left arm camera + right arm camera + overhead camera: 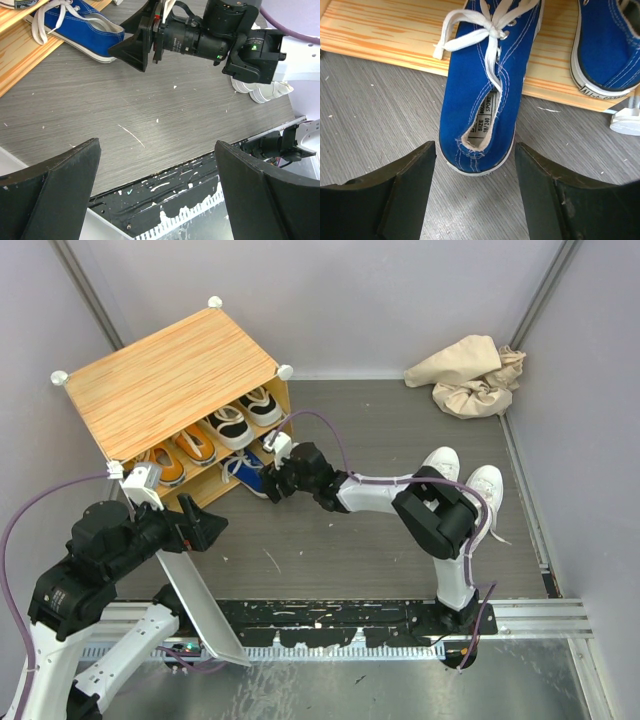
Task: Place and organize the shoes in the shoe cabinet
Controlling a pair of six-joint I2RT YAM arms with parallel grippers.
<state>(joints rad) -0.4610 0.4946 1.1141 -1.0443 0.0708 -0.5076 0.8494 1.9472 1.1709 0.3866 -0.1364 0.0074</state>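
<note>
The shoe cabinet (170,375) stands at the back left with a striped wood top. On its shelves are black-and-white sneakers (245,415) and orange sneakers (182,455). A blue sneaker (482,95) lies toe-first on the bottom board with its heel on the floor. A second blue sneaker (607,45) sits to its right. My right gripper (475,150) is open, its fingertips on either side of that heel with gaps showing. Two white sneakers (465,475) stand on the floor by the right arm. My left gripper (157,190) hangs open and empty over the floor's front edge.
A flat pale panel (200,605) leans by the left arm at the front. A beige cloth bag (470,375) lies in the back right corner. Grey walls close in the floor (330,550) on three sides. A black rail (330,625) runs along the front.
</note>
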